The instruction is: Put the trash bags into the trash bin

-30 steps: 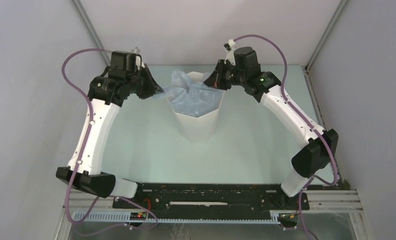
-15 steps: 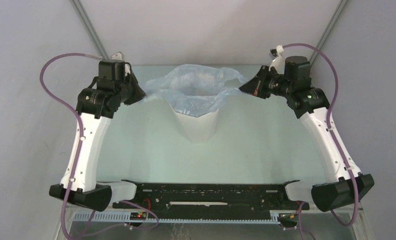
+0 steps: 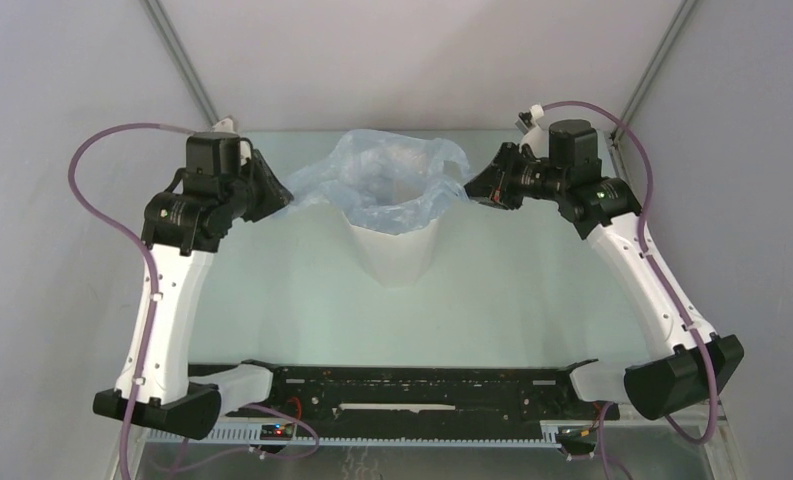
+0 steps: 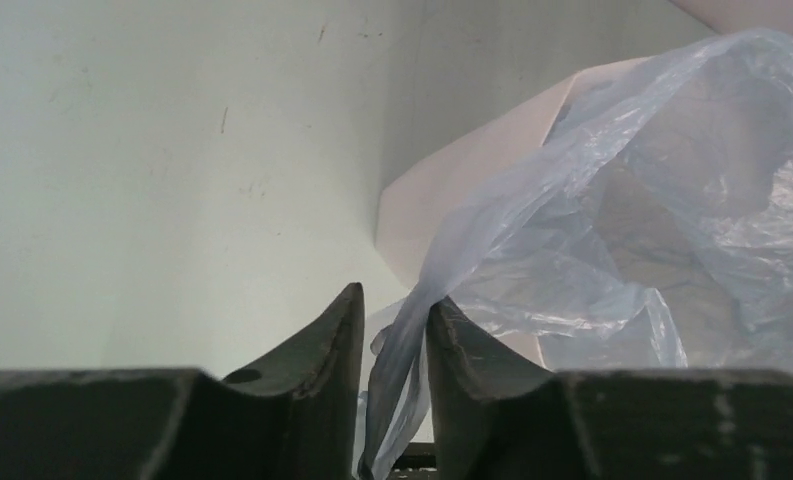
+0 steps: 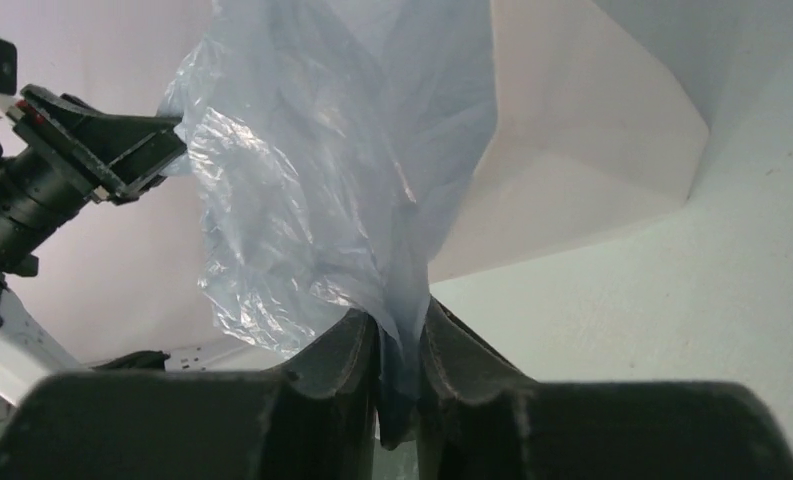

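Observation:
The pale-blue translucent trash bag [image 3: 382, 175] hangs with its mouth spread over the rim of the white faceted trash bin [image 3: 392, 250], its lower part inside the bin. My left gripper [image 3: 280, 195] is partly open around the bag's left edge, just left of the bin. The film runs down between its fingers in the left wrist view [image 4: 394, 305]. My right gripper [image 3: 474, 190] is slightly open around the bag's right edge, just right of the bin, with the film between its fingers [image 5: 400, 325]. The bag [image 4: 622, 200] [image 5: 322, 150] and the bin [image 4: 472, 190] [image 5: 572, 150] show in both wrist views.
The bin stands mid-table toward the back. Grey enclosure walls close in the left, right and back, with metal corner posts [image 3: 182, 70]. The arm bases and a black rail [image 3: 412, 385] lie at the near edge. My left gripper shows in the right wrist view [image 5: 162, 140].
Both grippers have pulled apart from beside the bin, drawing the bunched bag wide open over the rim. In the last half second the right gripper came back inward a little and the bag slackened.

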You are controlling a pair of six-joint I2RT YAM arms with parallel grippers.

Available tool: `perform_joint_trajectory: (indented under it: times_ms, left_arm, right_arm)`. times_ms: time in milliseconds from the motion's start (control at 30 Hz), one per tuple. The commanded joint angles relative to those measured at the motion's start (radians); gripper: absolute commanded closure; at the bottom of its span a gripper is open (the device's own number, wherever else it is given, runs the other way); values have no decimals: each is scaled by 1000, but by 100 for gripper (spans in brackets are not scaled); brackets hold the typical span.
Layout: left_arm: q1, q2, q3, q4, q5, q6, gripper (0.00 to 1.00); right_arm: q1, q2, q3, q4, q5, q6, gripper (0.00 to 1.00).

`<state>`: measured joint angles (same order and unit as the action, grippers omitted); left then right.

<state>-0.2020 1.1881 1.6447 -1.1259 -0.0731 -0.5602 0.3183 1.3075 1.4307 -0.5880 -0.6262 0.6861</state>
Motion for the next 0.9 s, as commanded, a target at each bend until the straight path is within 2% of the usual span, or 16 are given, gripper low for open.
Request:
perform_joint_trajectory:
  times_ms: [0,67,133,200,233,333,467,567,633,667,767,867]
  left_arm:
    - [24,-31,3,25,123,-65,59]
    - [24,-44,5,29,165,-106,43]
    - [25,-51,37,-3,163,-129,27]
    - [33,-46,97,-74,140,-149,14]
    - [39,-39,136,-113,132,-164,11]
    - [50,-26,229,-218,117,-235,8]
    - [50,-78,211,-231,200,-395,5]
    - [49,-168,70,-129,315,-550,4]
    - [35,-235,-53,-32,379,-677,0]
    - [19,-261,-84,-7,385,-749,0]
    - [-51,-302,-120,10,339,-966,8]
    - [-110,-312,-172,84,264,-1071,10]
  right_arm:
    - [6,-36,12,-15,-35,40,65]
    - [6,-73,21,-14,16,90,48]
    - [-26,-109,7,1,23,166,40]
    - [-44,-127,6,-12,8,220,15]
    - [-46,-134,16,-38,18,238,8]
    - [-32,-159,40,-115,87,293,1]
    - [22,-224,38,-145,282,406,0]
    - [110,-239,55,-140,398,428,0]
    - [195,-233,69,-130,494,448,0]
    - [233,-222,85,-138,542,470,0]
    - [316,-184,139,-169,621,559,3]
    - [381,-197,109,-101,767,621,5]
